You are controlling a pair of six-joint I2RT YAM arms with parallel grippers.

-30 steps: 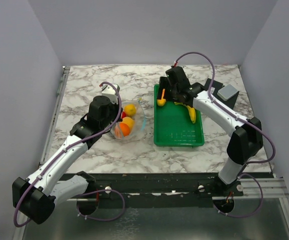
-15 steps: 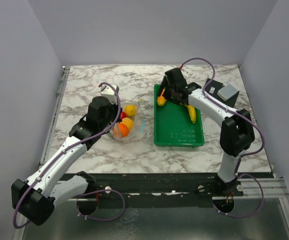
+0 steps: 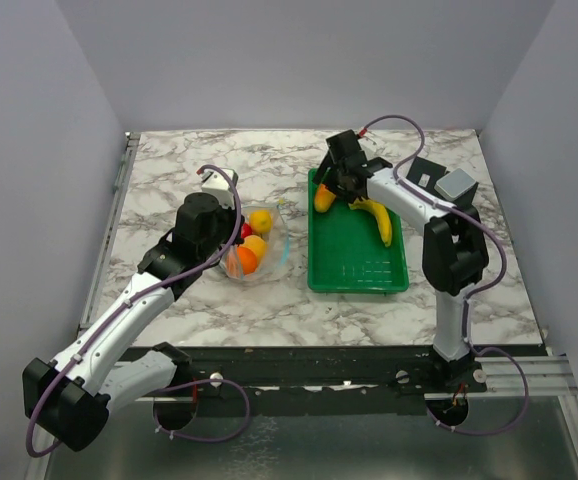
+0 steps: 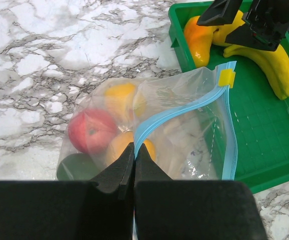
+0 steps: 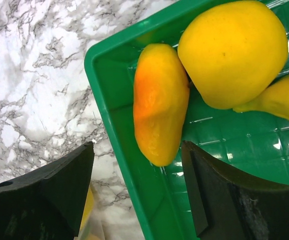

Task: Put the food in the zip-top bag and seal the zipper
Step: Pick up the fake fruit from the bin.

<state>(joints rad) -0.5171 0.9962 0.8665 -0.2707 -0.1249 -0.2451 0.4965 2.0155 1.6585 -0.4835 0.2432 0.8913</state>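
The clear zip-top bag (image 3: 269,262) lies on the marble left of the green tray (image 3: 359,265). My left gripper (image 4: 134,146) is shut on the bag's light blue zipper (image 4: 157,119) at the near lip, and the mouth gapes toward the tray. Food inside the bag: a red fruit (image 4: 91,131), a yellow one (image 4: 119,97), an orange one (image 4: 115,149) and a dark green one (image 4: 77,167). My right gripper (image 5: 138,150) hangs open over the tray's far left corner, its fingers straddling an orange-yellow fruit (image 5: 159,120). A round yellow fruit (image 5: 232,52) touches that fruit.
A yellow banana (image 3: 379,220) lies in the tray right of the two fruits. A grey block (image 3: 457,183) sits at the table's back right. The tray's raised rim (image 5: 109,115) runs under my right gripper.
My right gripper has moved back and left to the tray's far left corner, over the orange-yellow fruit. The left gripper and the bag have stayed put.
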